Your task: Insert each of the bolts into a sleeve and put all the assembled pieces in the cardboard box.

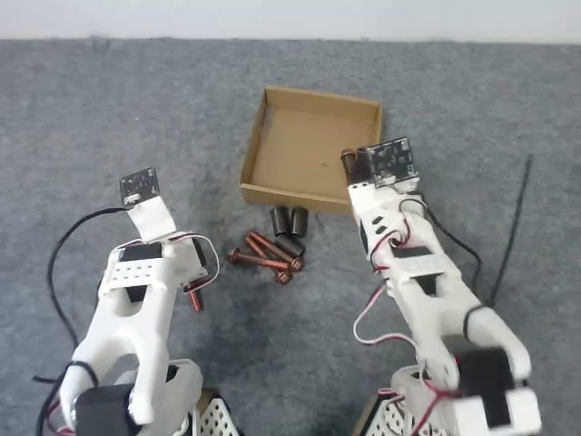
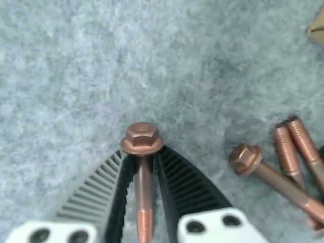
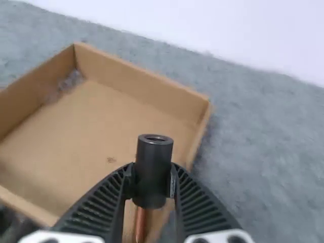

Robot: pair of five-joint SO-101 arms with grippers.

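Presently: cardboard box (image 1: 309,150) holds 1 assy, 1 pc delivered. R gripper (image 3: 150,174) clamped on empty sleeve (image 3: 154,159), over box edge; not yet assembled. L gripper (image 2: 143,157) clamped on bolt (image 2: 142,144). On carpet (image 1: 109,109): 3 spare sleeves (image 1: 290,221), approx 3 loose bolts (image 1: 265,252), unassembled.

No legible text, seemingly.

Bolts (image 1: 263,254) are copper, sleeves (image 1: 289,221) black, the cardboard box (image 1: 313,150) tan, carpet (image 1: 136,109) mottled grey, arms (image 1: 136,309) white.
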